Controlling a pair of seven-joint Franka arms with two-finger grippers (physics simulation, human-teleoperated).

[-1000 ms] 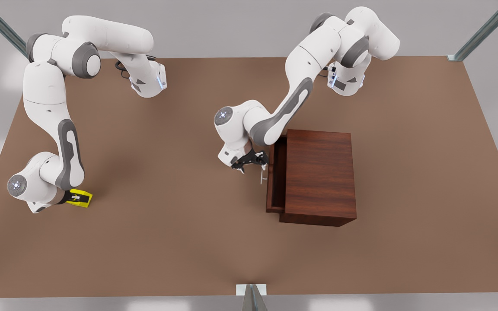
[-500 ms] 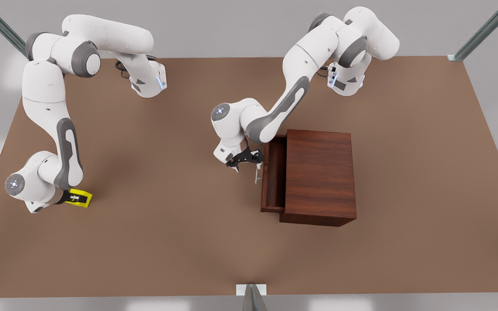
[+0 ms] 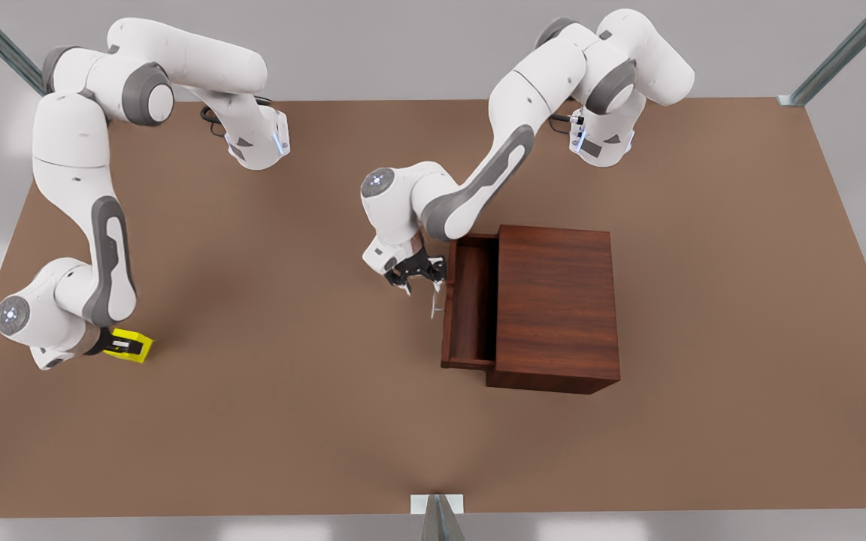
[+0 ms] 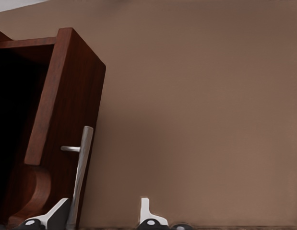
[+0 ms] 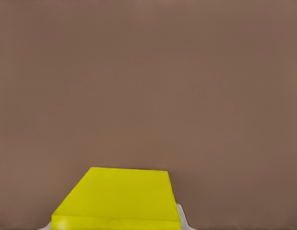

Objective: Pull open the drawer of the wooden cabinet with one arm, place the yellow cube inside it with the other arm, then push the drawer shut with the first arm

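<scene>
wooden cabinet [image 3: 557, 304]: landmark, we judge it heavy, stiff | drawer [image 3: 470, 312]: part open on cabinet's front-view left; pull at handle [image 3: 435, 303] | left gripper [image 3: 418, 276]: at handle, fingers spread astride bar | right gripper [image 3: 121, 346]: well apart from cabinet, clamped on yellow cube [image 3: 131, 346]; we judge it light, rigid.

The cabinet [image 3: 557, 304] stood on the counter [image 3: 290, 421] toward the front view's right. The drawer [image 3: 469, 304] projected from its left side. The cube [image 3: 129, 346] lay well apart, near the counter's left edge in the front view.
</scene>
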